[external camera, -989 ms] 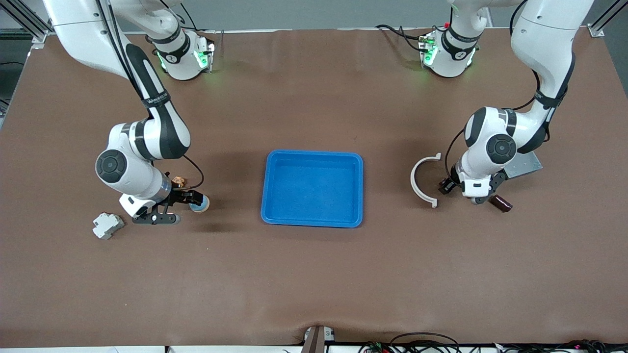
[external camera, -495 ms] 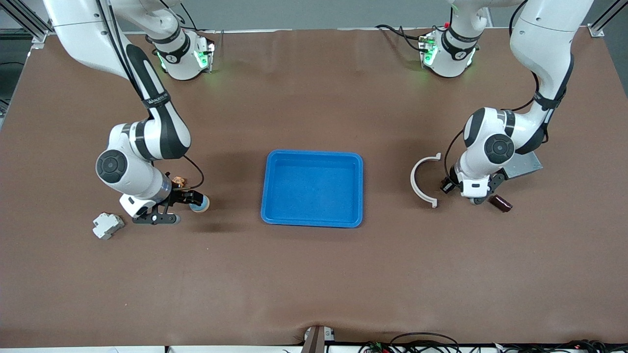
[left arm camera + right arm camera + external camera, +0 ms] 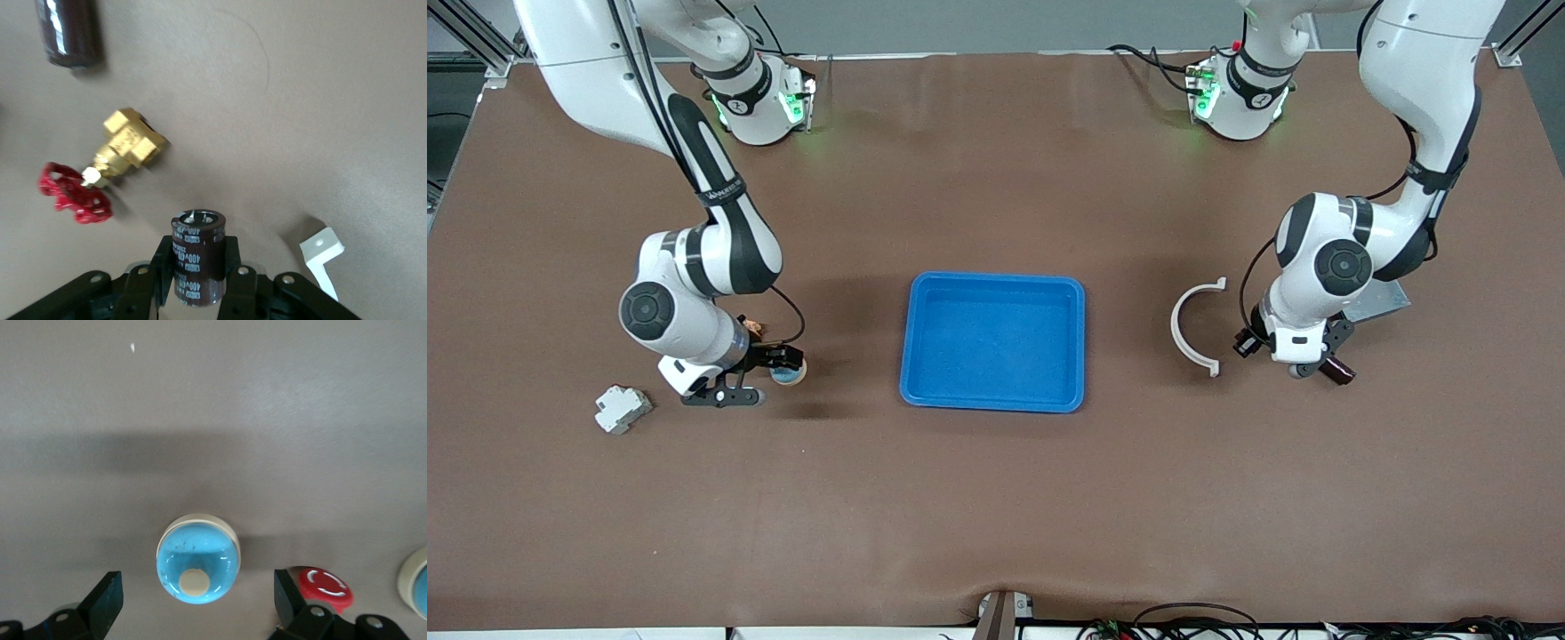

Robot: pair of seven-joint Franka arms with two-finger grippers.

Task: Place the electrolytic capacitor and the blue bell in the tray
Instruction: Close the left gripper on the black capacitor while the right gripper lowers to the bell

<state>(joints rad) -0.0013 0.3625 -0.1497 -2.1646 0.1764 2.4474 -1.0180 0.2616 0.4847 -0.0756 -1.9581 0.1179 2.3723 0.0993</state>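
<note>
- The left gripper [image 3: 198,293] sits low at the left arm's end of the table, its jaws closed tight on an electrolytic capacitor [image 3: 197,255], a dark brown can standing upright between the black fingers [image 3: 230,267]
- Just beside that gripper on the table lies a brass valve [image 3: 127,148] with a red handwheel [image 3: 72,197], and a second dark capacitor [image 3: 69,31] lies a little further out
- A white curved bracket [image 3: 1193,325] lies between the left gripper and the tray, with a grey metal plate [image 3: 1375,299] near the arm's wrist
- The right gripper [image 3: 197,603] hangs low at the right arm's end of the table, jaws spread wide, holding nothing
- The blue bell [image 3: 197,559] sits on the table right between those open fingers [image 3: 103,600], not yet gripped
- A red button [image 3: 324,587] lies just beside the right gripper, and a small grey part [image 3: 622,408] rests near it on the table
- The blue tray [image 3: 993,281] sits mid-table between the two grippers, well apart from both
</note>
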